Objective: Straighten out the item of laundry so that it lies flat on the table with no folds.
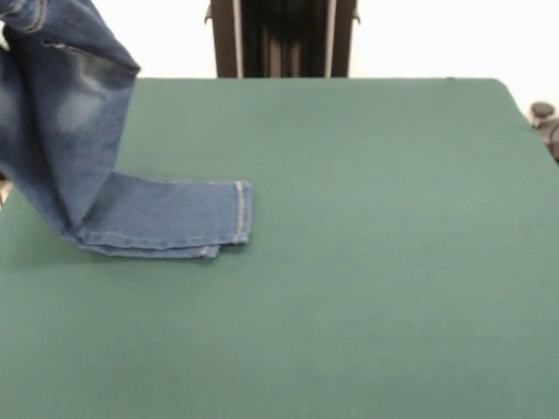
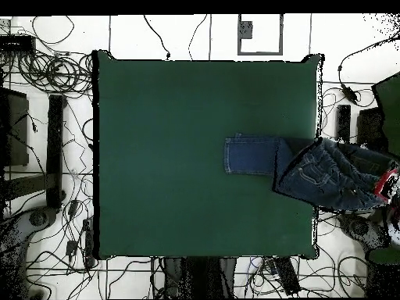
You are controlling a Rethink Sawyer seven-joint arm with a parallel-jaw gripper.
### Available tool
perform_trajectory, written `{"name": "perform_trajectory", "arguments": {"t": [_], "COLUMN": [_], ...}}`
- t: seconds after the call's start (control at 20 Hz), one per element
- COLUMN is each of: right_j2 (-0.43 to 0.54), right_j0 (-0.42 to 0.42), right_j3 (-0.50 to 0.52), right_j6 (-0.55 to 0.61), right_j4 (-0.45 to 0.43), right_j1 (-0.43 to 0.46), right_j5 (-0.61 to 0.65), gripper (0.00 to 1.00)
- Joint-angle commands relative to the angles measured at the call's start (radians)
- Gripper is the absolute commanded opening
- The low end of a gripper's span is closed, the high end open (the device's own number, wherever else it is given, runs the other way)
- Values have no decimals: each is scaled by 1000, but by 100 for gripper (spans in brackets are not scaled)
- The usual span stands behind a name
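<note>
1. One item of laundry (image 1: pixel 105 166): small pair of blue denim jeans, faded whitish patches, orange-tan stitching. The leg ends lie flat on the table, stacked one over the other, hems pointing toward the table's middle. The upper part is raised off the cloth and runs out of the front view at the top left corner.
2. Overhead view, same jeans (image 2: pixel 312 168): hem ends rest on the green surface just inside one short edge; the waist portion is bunched and hangs out past that edge, over the floor.
3. One table (image 1: pixel 367 262): large, rectangular, covered in dark green cloth; bare apart from the jeans' legs.
4. One pedestal (image 1: pixel 281 39): dark, upright, at the table's far side in the front view.
5. Gripper: out of the front view, and whether the overhead view shows it cannot be told; closed, holding the jeans' upper part.
6. Assorted cables (image 2: pixel 47 66): black, tangled on the white floor beside the table.
</note>
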Motion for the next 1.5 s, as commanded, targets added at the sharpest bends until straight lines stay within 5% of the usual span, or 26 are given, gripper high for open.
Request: {"name": "perform_trajectory", "arguments": {"t": [0.05,0.95,1.5], "right_j2": [183,350,427], "right_j0": [-32,-158,-221], "right_j3": [-73,-191,-399], "right_j6": [-352,-429,-551], "right_j4": [-42,-145,-208], "right_j1": [63,131,205], "right_j5": [40,57,161], "gripper": [0,0,0]}}
